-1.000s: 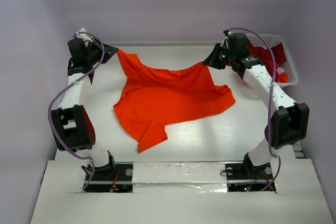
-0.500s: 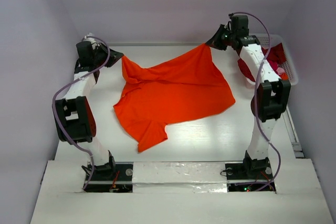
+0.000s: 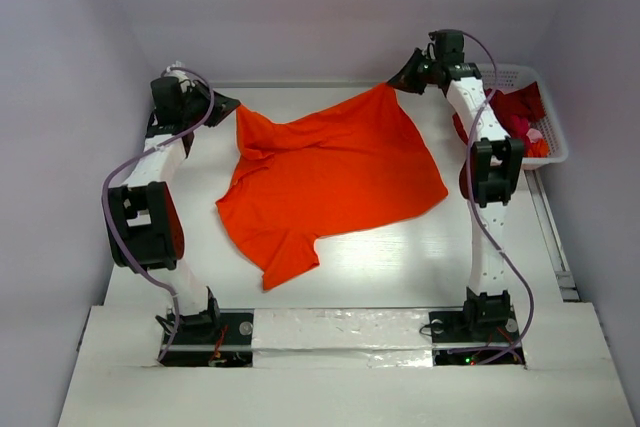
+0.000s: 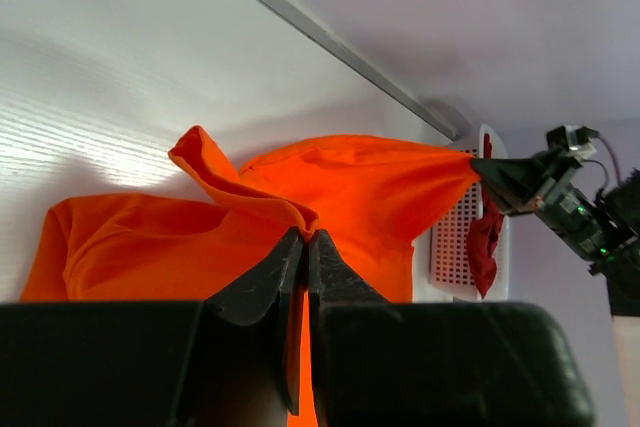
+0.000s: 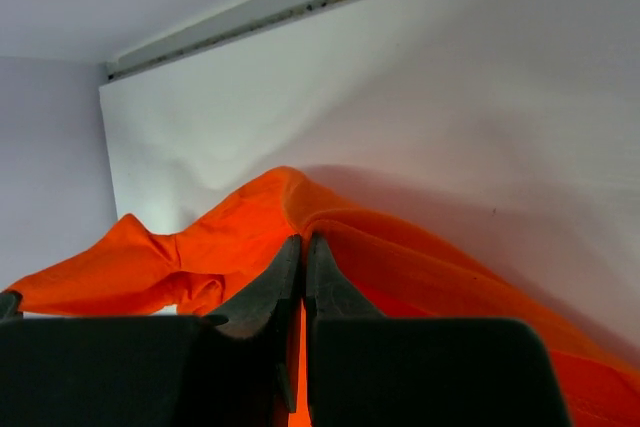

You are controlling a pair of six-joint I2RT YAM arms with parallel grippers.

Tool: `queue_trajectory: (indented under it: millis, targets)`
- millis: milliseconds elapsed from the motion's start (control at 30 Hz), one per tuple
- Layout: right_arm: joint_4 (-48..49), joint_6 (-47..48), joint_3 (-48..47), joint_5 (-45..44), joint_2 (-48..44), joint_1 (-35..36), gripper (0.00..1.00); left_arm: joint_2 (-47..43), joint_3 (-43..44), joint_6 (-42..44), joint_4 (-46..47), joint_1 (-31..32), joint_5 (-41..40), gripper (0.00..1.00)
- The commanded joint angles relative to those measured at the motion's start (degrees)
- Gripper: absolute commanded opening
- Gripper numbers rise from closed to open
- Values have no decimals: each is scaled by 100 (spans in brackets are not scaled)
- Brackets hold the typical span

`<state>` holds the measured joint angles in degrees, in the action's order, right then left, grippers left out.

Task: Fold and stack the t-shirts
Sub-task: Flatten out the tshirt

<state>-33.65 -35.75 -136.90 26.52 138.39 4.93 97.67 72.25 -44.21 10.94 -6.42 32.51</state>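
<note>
Left end effector (image 3: 230, 105) and right end effector (image 3: 395, 84), each pinched shut on a far corner of the orange t-shirt (image 3: 325, 182), hold its edge over the desk (image 3: 400, 267), the right one having drawn its corner rearward, spreading it flatter for folding.

A white table (image 3: 400, 267) with a faint wood grain fills the floor of the enclosure. Behind the table rises a plain, pale lilac back wall (image 3: 320, 7). A matching left wall (image 3: 45, 147) and right wall (image 3: 610, 57) close in the table's sides. A grey metal strip (image 4: 330, 42) runs along the table's far edge, and a rail (image 3: 553, 247) lines its right edge. At the table's near edge lies a white ledge (image 3: 340, 387) crossed by a glossy band of tape (image 3: 340, 329). The light is soft and even, with a bright patch (image 4: 100, 157) on the table's far left part.
</note>
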Motion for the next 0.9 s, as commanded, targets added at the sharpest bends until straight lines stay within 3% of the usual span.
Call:
queue_trajectory:
  millis: [0, 400, 733, 867]
  targets:
    - [385, -204, -293, 503, 223, -27, 0, -134, 132, -9, 251, 44, 106, 0]
    - [1351, -626, 6, 793, 584, -325, 0, -152, -44, 79, 163, 97, 10, 0]
    - [1247, -803, -829, 837, 1041, -695, 0, -134, -35, 175, 13, 97, -35, 0]
    - [1370, -767, -435, 1100, 980, -695, 0, -169, -35, 202, -13, 97, -26, 0]
